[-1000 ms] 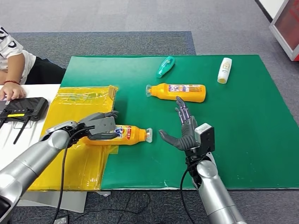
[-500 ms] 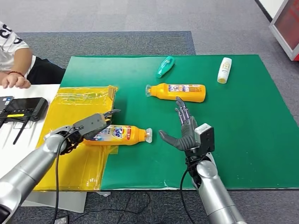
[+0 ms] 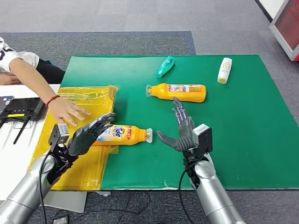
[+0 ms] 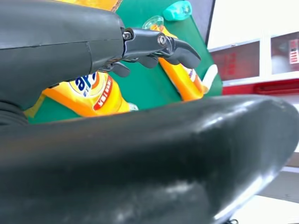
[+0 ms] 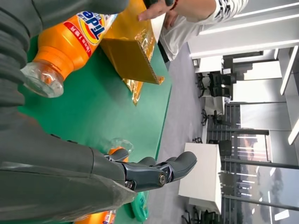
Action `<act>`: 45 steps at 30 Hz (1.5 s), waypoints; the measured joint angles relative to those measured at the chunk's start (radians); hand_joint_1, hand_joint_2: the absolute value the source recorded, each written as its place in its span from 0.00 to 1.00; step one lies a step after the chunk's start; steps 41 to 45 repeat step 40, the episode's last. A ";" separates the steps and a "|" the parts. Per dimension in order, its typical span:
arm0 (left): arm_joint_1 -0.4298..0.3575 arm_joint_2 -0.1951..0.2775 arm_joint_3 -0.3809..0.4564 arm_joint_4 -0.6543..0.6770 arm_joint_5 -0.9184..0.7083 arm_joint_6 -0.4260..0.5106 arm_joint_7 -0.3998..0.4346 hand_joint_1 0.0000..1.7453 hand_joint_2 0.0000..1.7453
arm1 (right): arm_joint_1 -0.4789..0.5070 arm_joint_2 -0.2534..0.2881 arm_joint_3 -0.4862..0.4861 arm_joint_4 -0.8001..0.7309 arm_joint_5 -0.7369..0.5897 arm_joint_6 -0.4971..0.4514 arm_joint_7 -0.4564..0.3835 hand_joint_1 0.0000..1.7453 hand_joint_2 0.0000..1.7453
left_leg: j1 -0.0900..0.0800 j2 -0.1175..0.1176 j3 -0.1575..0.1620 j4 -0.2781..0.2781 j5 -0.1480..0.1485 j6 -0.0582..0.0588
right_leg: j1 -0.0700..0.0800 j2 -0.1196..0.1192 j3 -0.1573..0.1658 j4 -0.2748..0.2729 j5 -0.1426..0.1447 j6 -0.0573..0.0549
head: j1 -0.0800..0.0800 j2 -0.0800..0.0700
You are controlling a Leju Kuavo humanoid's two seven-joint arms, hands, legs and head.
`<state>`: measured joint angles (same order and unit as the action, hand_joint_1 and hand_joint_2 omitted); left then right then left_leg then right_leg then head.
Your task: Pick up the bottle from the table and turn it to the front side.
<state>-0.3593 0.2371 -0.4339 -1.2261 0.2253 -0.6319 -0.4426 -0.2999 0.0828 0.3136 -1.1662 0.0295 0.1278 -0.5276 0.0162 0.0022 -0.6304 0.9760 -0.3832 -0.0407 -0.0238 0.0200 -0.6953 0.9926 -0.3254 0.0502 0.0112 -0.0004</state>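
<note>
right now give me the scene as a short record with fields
near bottle: orange, lying on its side, label up, half on the yellow sheet
left robot hand: open, at the bottle's base end
right robot hand: open, apart from the bottle's cap
person's hand: flat on the yellow sheet
far bottle: orange, on the green mat

The right hand (image 5: 105, 172) is spread, holding nothing, over the green tabletop (image 5: 98, 107). An orange Tide bottle (image 5: 70, 39) lies label-up beside yellow taped cardboard (image 5: 132, 56), where a person's hand (image 5: 155, 9) rests.
</note>
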 joint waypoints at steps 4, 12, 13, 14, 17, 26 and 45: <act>0.032 -0.004 0.023 -0.017 0.015 -0.023 -0.013 0.00 0.00 | 0.001 0.000 0.004 0.000 0.001 -0.003 0.000 0.00 1.00 | 0.000 0.000 0.000 0.000 0.000 0.000 | 0.000 0.000 0.000 0.000 0.000 0.000 | 0.000 0.000; 0.084 -0.017 0.051 -0.031 0.046 -0.054 -0.035 0.00 0.00 | 0.004 0.000 0.010 0.000 0.011 -0.005 0.000 0.00 1.00 | 0.000 0.000 0.000 0.000 0.000 0.000 | 0.000 0.000 0.000 0.000 0.000 0.000 | 0.000 0.000; 0.091 -0.019 0.054 -0.032 0.047 -0.055 -0.037 0.00 0.00 | 0.005 0.000 0.011 0.000 0.013 -0.006 0.000 0.00 1.00 | 0.000 0.000 0.000 0.000 0.000 0.000 | 0.000 0.000 0.000 0.000 0.000 0.000 | 0.000 0.000; 0.097 -0.022 0.057 -0.033 0.049 -0.058 -0.040 0.00 0.00 | 0.005 0.000 0.011 0.000 0.015 -0.006 0.000 0.00 1.00 | 0.000 0.000 0.000 0.000 0.000 0.000 | 0.000 0.000 0.000 0.000 0.000 0.000 | 0.000 0.000; 0.114 -0.028 0.067 -0.040 0.054 -0.074 -0.053 0.00 0.00 | 0.006 0.000 0.012 -0.001 0.022 -0.008 0.000 0.00 1.00 | 0.000 0.000 0.000 0.000 0.000 0.000 | 0.000 0.000 0.000 0.000 0.000 0.000 | 0.000 0.000; 0.149 -0.063 0.090 -0.081 0.023 -0.037 -0.097 0.00 0.00 | 0.011 0.000 0.017 -0.012 0.034 -0.007 0.000 0.00 1.00 | 0.000 0.000 0.000 0.000 0.000 0.000 | 0.000 0.000 0.000 0.000 0.000 0.000 | 0.000 0.000; 0.184 -0.158 0.146 -0.147 -0.238 0.394 -0.079 0.00 1.00 | 0.058 -0.003 0.017 -0.077 0.052 -0.029 0.012 0.00 1.00 | 0.000 0.000 0.000 0.000 -0.001 0.001 | 0.000 0.000 0.000 -0.001 0.000 0.000 | 0.000 0.000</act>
